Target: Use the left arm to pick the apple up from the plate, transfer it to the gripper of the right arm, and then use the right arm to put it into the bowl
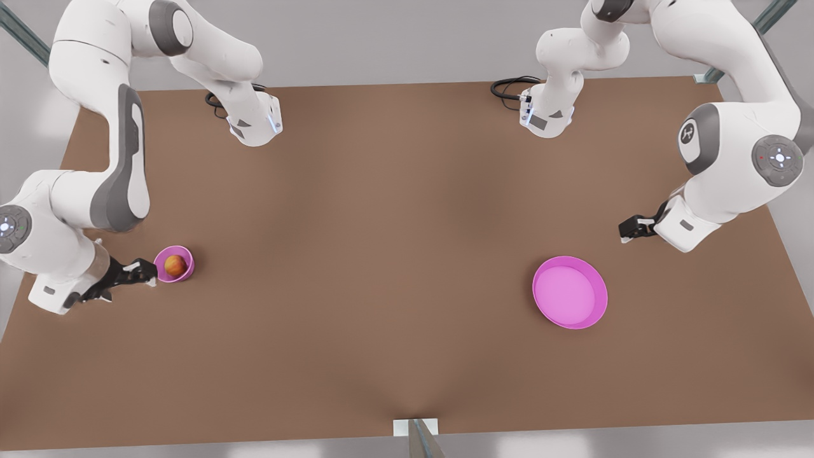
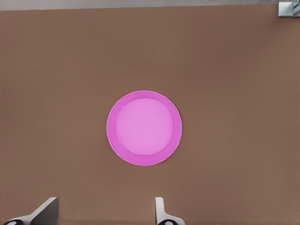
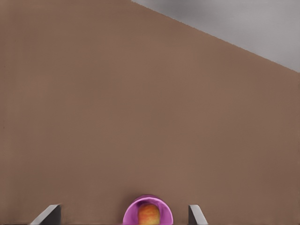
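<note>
The apple [image 1: 175, 265] is small and red-orange, and it lies inside the small deep pink bowl [image 1: 166, 252] at the front view's left. My right gripper [image 1: 148, 275] hangs open just beside the bowl on its outer side. In the right wrist view the apple [image 3: 148, 214] sits in the bowl [image 3: 133, 208] between and beyond the spread fingers of that gripper [image 3: 124, 207], which hold nothing. The wide pink plate [image 1: 570, 292] at the front view's right has nothing on it. My left gripper [image 1: 628, 230] hovers open above and behind the plate. The left wrist view looks down on the bare plate [image 2: 144, 127] past the gripper [image 2: 107, 202].
The brown table [image 1: 381, 254] carries both arm bases [image 1: 254, 124] [image 1: 547, 117] at its far edge, each with a black cable loop [image 1: 509, 86]. A small metal bracket [image 1: 414, 427] sits at the middle of the near edge. Wide bare tabletop separates bowl and plate.
</note>
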{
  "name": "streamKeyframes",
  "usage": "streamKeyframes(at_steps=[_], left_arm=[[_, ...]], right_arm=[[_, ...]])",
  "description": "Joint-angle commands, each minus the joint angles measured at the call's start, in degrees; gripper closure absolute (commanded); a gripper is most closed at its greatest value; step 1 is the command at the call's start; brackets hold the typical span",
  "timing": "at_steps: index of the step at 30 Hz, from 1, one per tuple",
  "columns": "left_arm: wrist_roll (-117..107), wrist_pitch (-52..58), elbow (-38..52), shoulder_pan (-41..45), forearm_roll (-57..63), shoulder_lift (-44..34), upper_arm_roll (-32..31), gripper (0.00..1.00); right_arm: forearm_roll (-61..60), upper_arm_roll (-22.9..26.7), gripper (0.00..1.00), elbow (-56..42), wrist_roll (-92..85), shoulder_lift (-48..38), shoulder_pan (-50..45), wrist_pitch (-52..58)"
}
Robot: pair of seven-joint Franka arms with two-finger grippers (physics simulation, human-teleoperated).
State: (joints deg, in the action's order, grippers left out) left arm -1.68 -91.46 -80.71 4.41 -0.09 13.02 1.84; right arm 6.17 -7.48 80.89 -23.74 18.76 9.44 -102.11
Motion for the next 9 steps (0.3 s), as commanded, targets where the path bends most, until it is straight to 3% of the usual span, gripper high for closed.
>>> streamKeyframes(at_steps=[1,2,3,5,9], left_arm=[[-5.3,0.0,0.0,0.0,0.2,0.2,0.0,0.00],[-5.1,0.1,0.1,0.0,0.2,0.3,0.0,0.00],[-4.9,0.1,0.1,0.0,0.2,0.3,0.0,0.00],[-4.9,0.1,0.1,0.0,0.0,0.3,0.0,0.00],[-4.7,0.3,0.1,0.2,0.0,0.3,-0.2,0.00]], right_arm=[[0.7,-3.1,0.00,-0.8,13.4,-2.7,-0.3,10.5],[0.5,-4.3,0.00,-0.5,15.6,-4.9,-0.4,13.2],[0.3,-2.2,0.00,0.0,15.5,-7.6,-2.1,13.8],[-0.1,10.4,0.00,3.0,17.4,-11.6,-15.5,13.5],[-4.7,10.7,0.00,-0.2,17.4,-7.8,-14.8,15.2]])
